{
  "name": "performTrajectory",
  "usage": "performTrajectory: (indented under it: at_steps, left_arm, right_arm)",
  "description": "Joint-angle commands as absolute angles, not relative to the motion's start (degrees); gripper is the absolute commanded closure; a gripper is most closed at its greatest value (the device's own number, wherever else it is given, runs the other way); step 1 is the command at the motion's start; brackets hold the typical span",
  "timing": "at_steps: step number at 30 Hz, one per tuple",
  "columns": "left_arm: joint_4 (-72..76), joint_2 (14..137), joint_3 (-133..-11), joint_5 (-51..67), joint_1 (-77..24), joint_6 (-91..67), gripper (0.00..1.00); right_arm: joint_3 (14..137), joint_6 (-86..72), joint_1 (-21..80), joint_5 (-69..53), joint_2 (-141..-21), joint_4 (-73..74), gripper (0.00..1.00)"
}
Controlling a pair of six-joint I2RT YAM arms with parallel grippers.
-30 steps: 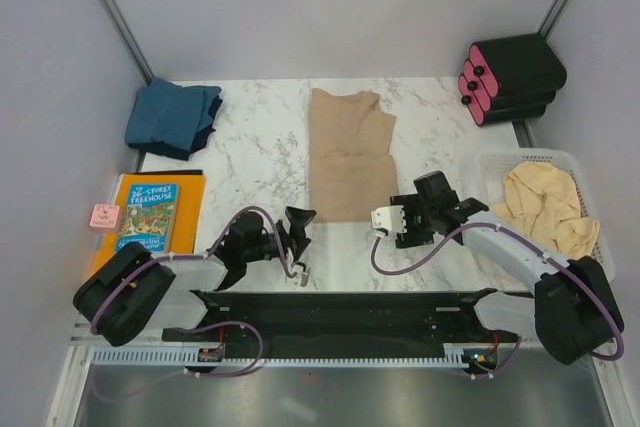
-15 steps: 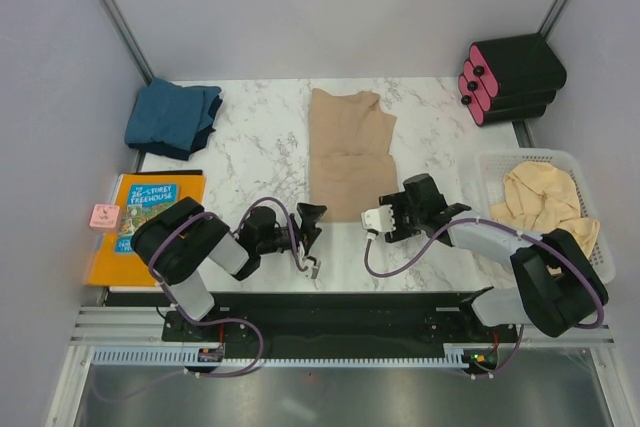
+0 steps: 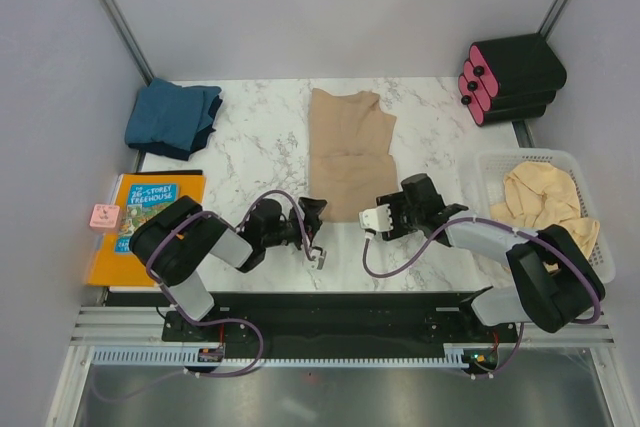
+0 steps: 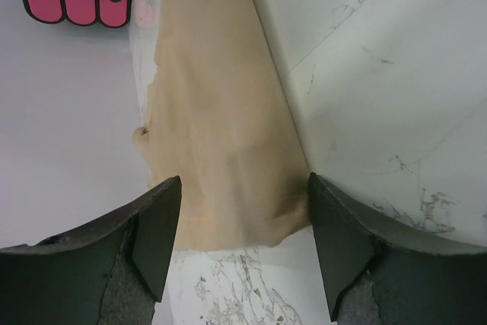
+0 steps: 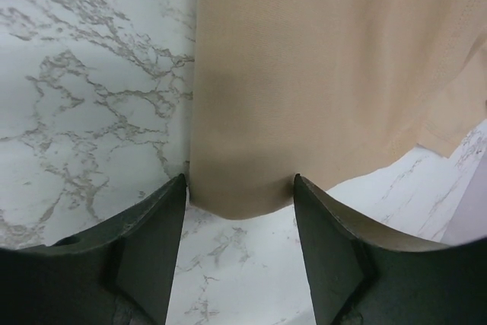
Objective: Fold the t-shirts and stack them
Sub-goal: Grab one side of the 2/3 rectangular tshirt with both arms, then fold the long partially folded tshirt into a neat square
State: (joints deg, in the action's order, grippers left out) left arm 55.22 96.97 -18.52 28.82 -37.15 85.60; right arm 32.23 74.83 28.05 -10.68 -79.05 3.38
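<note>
Moved since a second ago: both arms have drawn in toward the near hem of the tan shirt. The left elbow has swung in from the table's left edge, and the right gripper has slid a little leftward.
Left gripper (image 3: 316,231): jaws stand apart and grip nothing. In the left wrist view its dark fingers (image 4: 152,226) straddle the near left corner of the tan t-shirt (image 3: 348,152).
Right gripper (image 3: 376,218): jaws also stand apart and hold nothing. In the right wrist view the fingers (image 5: 144,241) flank the shirt's near right corner, with cloth lying between them on the marble.
Tan t-shirt: flat at the table's middle, sleeves folded in, a crease across it about halfway, the near hem between the two grippers.
Dark teal t-shirt (image 3: 172,119): folded at the far left corner of the table (image 3: 260,147), well apart from both arms.
Pale beige t-shirt (image 3: 545,205): bunched inside the white basket (image 3: 592,175) on the right, beside the right arm.
Picture book (image 3: 145,219): flat at the left edge, partly under the left arm, with a small pink block (image 3: 104,215) just beside it.
Black-and-pink object (image 3: 510,77): far right corner, beyond the basket.
</note>
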Motion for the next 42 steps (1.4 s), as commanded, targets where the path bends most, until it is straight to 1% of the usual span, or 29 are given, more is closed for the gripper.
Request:
performTrajectory:
  at_steps: [1, 4, 5, 6, 7, 8, 9, 10, 11, 12, 13, 15, 16, 17, 21, 23, 25, 27, 28, 30, 31, 37, 42]
  left_arm:
    - [54.5, 98.3, -20.7, 27.1, -37.3, 83.5, 0.26]
    - [54.5, 98.8, -21.4, 27.2, -37.2, 83.4, 0.26]
    - [54.4, 99.0, -21.6, 27.0, -37.2, 83.4, 0.26]
    - [54.4, 99.2, -21.7, 27.1, -37.2, 83.5, 0.26]
    - [54.4, 99.5, -21.8, 27.0, -37.3, 83.7, 0.27]
    - [54.2, 99.6, -22.1, 26.9, -37.2, 83.8, 0.32]
    - [54.2, 99.7, -22.1, 26.8, -37.2, 83.8, 0.37]
    - [54.0, 99.8, -22.3, 26.6, -37.2, 83.8, 0.42]
    - [53.1, 99.8, -22.8, 26.5, -37.2, 83.8, 0.56]
    - [52.3, 99.8, -23.1, 26.4, -37.2, 83.9, 0.62]
    - [51.7, 99.7, -23.3, 26.3, -37.2, 84.0, 0.67]
    - [50.5, 99.4, -23.8, 26.2, -37.3, 83.9, 0.81]
    - [50.3, 99.2, -23.8, 26.2, -37.2, 83.8, 0.9]
    - [50.0, 98.6, -24.0, 26.1, -37.2, 83.7, 0.98]
    - [46.5, 94.8, -24.4, 25.8, -37.2, 82.4, 0.98]
    - [41.9, 92.2, -25.0, 26.2, -37.1, 81.1, 0.98]
    - [35.1, 87.3, -25.7, 26.6, -37.1, 79.6, 0.98]
    - [30.9, 82.3, -26.6, 26.9, -37.1, 77.9, 0.98]
    - [27.5, 80.5, -26.8, 27.0, -37.2, 77.2, 0.98]
    - [23.3, 75.5, -27.4, 27.4, -37.2, 75.7, 0.98]
    - [20.8, 73.8, -27.7, 27.7, -37.2, 75.3, 0.98]
    - [4.7, 60.8, -30.7, 31.4, -37.2, 72.8, 0.98]
    - [-8.8, 52.8, -34.0, 35.2, -37.3, 69.8, 0.98]
  right_arm:
    - [30.6, 73.8, 29.7, -13.4, -79.9, 2.6, 0.34]
    - [29.9, 72.9, 30.8, -13.4, -80.3, 1.0, 0.36]
    - [29.6, 72.7, 31.2, -13.3, -80.6, 0.4, 0.42]
    - [29.4, 72.7, 31.4, -13.0, -80.9, 0.4, 0.45]
    - [28.7, 72.6, 31.7, -12.7, -81.3, -2.7, 0.48]
    - [28.4, 72.6, 31.7, -12.7, -81.6, -3.6, 0.54]
    - [28.1, 72.7, 31.8, -12.6, -81.6, -4.2, 0.57]
    - [28.0, 72.8, 31.8, -12.6, -82.2, -4.7, 0.64]
    - [27.9, 72.9, 31.8, -12.7, -82.4, -4.8, 0.68]
    - [27.9, 73.1, 31.8, -12.6, -82.4, -4.8, 0.71]
    - [27.8, 73.2, 31.9, -12.5, -82.5, -4.9, 0.78]
    - [27.9, 73.2, 31.9, -12.3, -82.4, -4.8, 0.86]
    - [28.1, 73.0, 31.9, -12.2, -82.2, -4.1, 0.98]
    - [28.5, 72.9, 32.1, -12.2, -82.0, -3.3, 1.0]
    - [32.7, 68.9, 32.3, -13.3, -80.3, 4.7, 1.0]
    - [37.2, 66.0, 32.3, -14.6, -79.5, 12.2, 1.0]
    - [41.6, 64.6, 32.3, -15.5, -78.7, 19.5, 1.0]
    - [45.0, 63.7, 32.3, -16.8, -77.3, 23.5, 1.0]
    - [46.0, 63.7, 32.3, -17.3, -76.7, 27.6, 1.0]
    - [48.9, 63.0, 32.3, -18.8, -75.3, 30.8, 1.0]
    - [50.0, 63.1, 32.3, -19.5, -74.9, 35.3, 1.0]
    - [57.6, 60.7, 32.5, -23.4, -71.3, 48.1, 1.0]
    - [63.8, 59.6, 33.2, -26.7, -69.3, 58.9, 1.0]
